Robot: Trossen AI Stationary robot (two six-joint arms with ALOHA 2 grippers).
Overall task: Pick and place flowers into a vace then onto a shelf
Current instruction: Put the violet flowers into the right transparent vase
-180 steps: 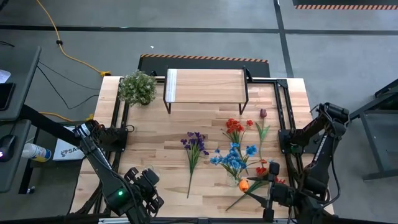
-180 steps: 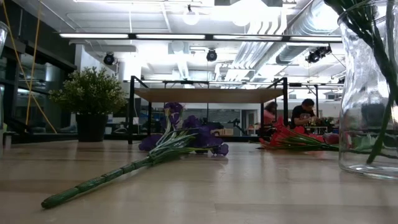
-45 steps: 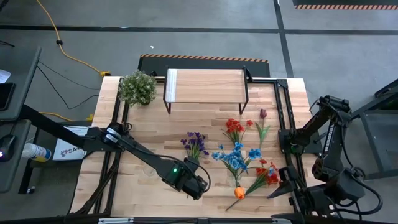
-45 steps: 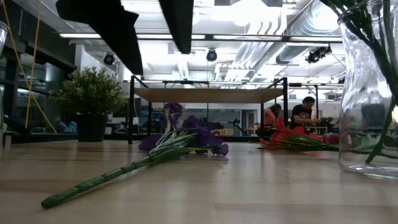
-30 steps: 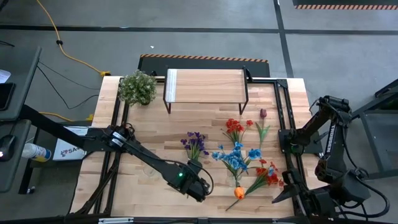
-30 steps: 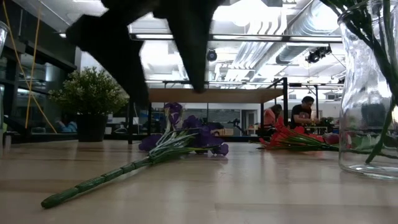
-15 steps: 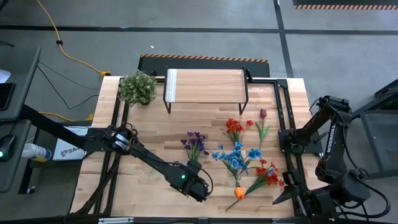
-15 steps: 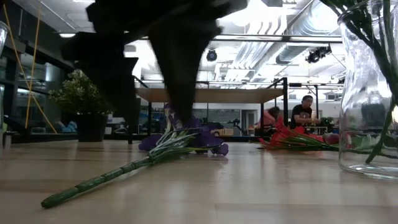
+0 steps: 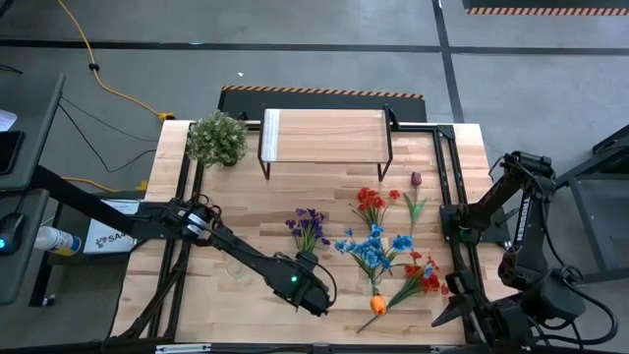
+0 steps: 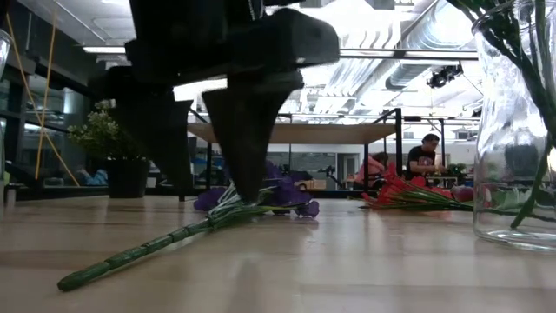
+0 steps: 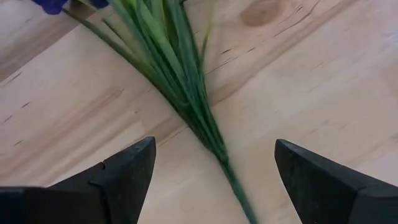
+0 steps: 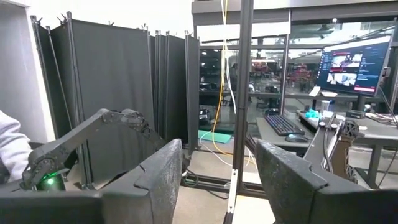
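Reaching low over the wooden counter [image 9: 246, 221], the left claw [image 11: 214, 165] stands open with one finger on each side of the green stem of the purple flower [image 9: 308, 227], not closed on it. Just beside lie blue flowers [image 9: 371, 248] and red flowers [image 9: 371, 201], with a potted plant [image 9: 217, 138] and the shelf [image 9: 324, 135] at the far edge. The right claw [image 12: 214, 168] waits open at the counter's near right corner.

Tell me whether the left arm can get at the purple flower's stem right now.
Probably yes: the left gripper hangs open directly over the purple flower, one finger on each side of its stem, with only bare table around.
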